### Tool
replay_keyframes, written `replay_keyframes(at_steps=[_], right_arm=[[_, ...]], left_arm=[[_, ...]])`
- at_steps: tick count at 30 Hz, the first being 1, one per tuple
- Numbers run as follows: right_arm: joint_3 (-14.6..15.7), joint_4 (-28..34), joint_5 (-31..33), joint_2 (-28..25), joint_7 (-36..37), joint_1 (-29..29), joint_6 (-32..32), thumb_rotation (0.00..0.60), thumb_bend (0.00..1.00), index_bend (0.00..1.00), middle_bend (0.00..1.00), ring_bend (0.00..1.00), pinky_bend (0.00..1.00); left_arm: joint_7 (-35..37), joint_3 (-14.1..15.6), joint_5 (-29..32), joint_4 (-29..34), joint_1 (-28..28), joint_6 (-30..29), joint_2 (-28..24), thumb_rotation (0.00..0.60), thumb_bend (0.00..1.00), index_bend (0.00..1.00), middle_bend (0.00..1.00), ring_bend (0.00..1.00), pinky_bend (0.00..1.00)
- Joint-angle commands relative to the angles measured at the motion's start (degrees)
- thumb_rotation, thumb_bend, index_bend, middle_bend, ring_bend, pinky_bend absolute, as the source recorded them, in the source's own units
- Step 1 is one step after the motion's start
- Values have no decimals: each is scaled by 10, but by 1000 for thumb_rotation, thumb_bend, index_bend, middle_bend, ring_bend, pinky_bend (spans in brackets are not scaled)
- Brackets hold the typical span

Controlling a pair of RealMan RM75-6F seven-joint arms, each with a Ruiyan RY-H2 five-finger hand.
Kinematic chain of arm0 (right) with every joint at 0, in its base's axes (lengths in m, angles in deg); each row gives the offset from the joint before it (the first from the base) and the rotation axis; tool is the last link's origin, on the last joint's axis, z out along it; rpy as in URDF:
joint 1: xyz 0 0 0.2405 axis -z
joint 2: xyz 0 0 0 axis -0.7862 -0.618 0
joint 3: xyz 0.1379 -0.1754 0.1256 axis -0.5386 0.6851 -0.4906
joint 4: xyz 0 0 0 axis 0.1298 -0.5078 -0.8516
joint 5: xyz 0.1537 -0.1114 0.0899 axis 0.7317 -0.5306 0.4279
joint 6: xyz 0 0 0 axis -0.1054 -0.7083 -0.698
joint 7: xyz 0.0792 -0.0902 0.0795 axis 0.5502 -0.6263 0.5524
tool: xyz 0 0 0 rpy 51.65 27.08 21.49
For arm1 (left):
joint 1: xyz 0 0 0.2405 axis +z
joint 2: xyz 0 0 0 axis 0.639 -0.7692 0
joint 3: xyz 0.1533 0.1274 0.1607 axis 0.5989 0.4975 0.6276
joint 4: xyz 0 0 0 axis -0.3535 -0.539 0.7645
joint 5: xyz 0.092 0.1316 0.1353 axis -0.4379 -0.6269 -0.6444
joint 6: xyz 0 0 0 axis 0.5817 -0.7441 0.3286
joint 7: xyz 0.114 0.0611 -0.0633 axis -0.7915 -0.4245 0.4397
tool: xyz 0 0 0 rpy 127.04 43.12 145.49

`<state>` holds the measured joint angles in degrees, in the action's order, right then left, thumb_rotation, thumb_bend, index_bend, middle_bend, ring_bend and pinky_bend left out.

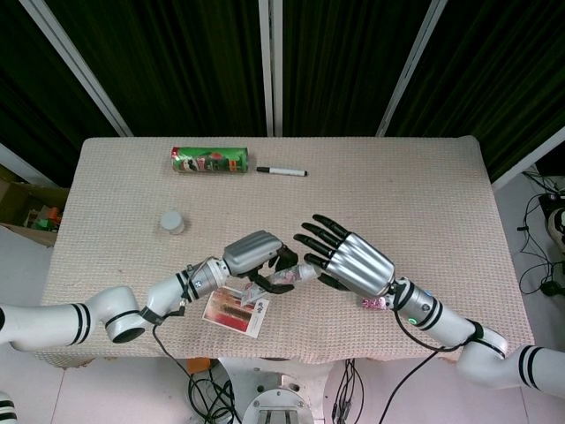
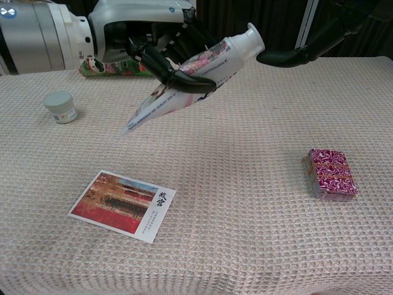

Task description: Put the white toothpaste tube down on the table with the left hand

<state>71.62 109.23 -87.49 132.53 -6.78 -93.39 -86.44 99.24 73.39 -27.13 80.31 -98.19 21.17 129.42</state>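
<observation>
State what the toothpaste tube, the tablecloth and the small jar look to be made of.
Toothpaste tube: likely soft plastic laminate, glossy print, flat crimped tail, hard white cap; the left hand grips it.
Tablecloth: woven fabric, matte beige, with a waffle grid texture.
Small jar: probably plastic or glass, pale and smooth; too small to tell.

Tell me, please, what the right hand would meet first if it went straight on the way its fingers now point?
Probably the cap end of the white toothpaste tube in the left hand; the right hand's fingertips already sit beside it, though depth is unclear.

One toothpaste tube (image 2: 190,74), jar (image 2: 61,106), postcard (image 2: 123,205), card pack (image 2: 330,173), marker (image 1: 282,171), green can (image 1: 210,160); two hands (image 1: 252,256) (image 1: 353,263).
</observation>
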Motion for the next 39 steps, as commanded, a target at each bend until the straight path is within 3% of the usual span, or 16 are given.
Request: replay_keyframes(at_steps=[1, 10, 26, 39], right_arm=[[1, 0, 0, 0, 1, 1, -2, 600, 240, 542, 256, 133, 188], [3, -6, -5, 3, 9, -2, -6, 600, 242, 594, 262, 134, 188], [3, -42, -18, 36, 21, -4, -36, 600, 263, 815, 361, 152, 188], [-5, -84, -12, 86, 31, 7, -80, 600, 268, 848, 380, 156, 188]], left_arm=[[0, 0, -1, 0, -1, 1, 0, 502, 705, 696, 735, 596, 602], [0, 1, 1, -2, -6, 8, 2, 501, 704, 696, 735, 596, 602], [51, 10, -3, -18, -4, 5, 4, 504, 705, 696, 735, 597, 602], [112, 16, -16, -35, -3, -10, 9, 501, 705, 696, 735, 597, 601]])
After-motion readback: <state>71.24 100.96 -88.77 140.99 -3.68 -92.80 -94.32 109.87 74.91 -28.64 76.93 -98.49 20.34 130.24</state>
